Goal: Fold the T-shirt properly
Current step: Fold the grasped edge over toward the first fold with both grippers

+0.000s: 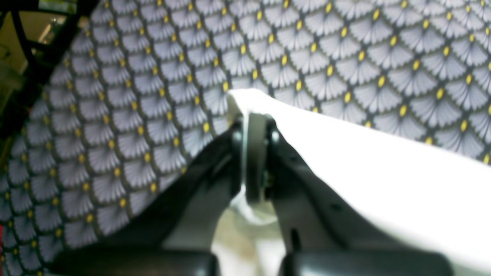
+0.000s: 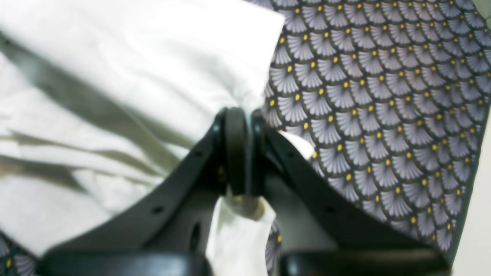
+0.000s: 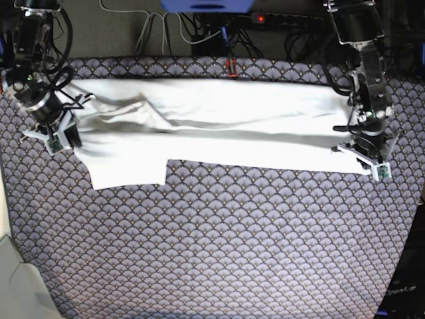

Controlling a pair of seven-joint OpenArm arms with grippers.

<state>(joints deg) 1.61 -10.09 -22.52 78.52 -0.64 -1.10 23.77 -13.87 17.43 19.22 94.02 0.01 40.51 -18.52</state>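
The T-shirt [image 3: 219,126] lies as a long white band across the far half of the table, plain side up, with a sleeve flap hanging toward the front at the left. My left gripper [image 3: 364,158] is at the band's right end. In the left wrist view the left gripper [image 1: 255,126] is shut on a corner of the white cloth [image 1: 383,172]. My right gripper [image 3: 66,136] is at the band's left end. In the right wrist view the right gripper [image 2: 239,126] is shut on the creased cloth's [image 2: 134,76] edge, and a bit of fabric shows below the fingers.
A tablecloth [image 3: 226,239] with a grey fan pattern and yellow dots covers the table. Cables and a power strip [image 3: 265,18] run behind the far edge. A pale surface [image 3: 16,279] borders the table at the front left.
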